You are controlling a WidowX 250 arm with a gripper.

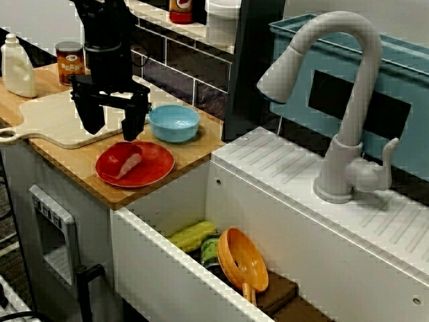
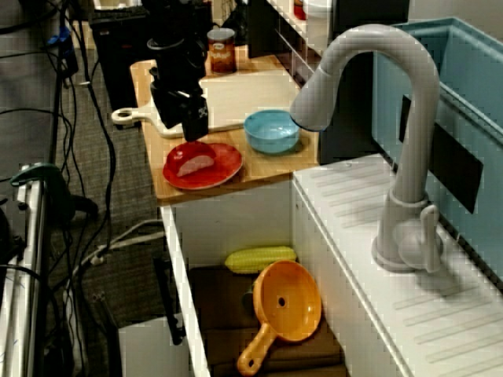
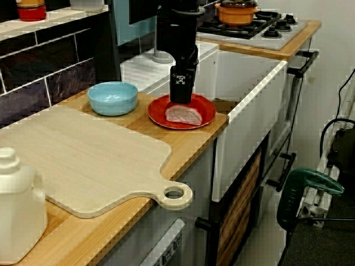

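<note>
My black gripper (image 1: 112, 127) hangs open just above the back edge of a red plate (image 1: 151, 166), its two fingers spread wide with nothing between them. On the plate lies a pink piece of raw meat (image 1: 129, 162), a little below and in front of the fingertips. From the side view over the sink, the gripper (image 2: 187, 126) stands over the plate (image 2: 224, 162) and the meat (image 2: 195, 164). In the view along the counter, the gripper (image 3: 181, 94) hovers right above the meat (image 3: 183, 114) without touching it.
A light blue bowl (image 1: 174, 123) sits beside the plate. A wooden cutting board (image 3: 83, 160) lies behind, with a white bottle (image 1: 18, 67) and a jar (image 1: 69, 62). In the sink are a corn cob (image 2: 259, 258), an orange frying pan and a can (image 1: 210, 251). The faucet (image 1: 342, 107) rises on the right.
</note>
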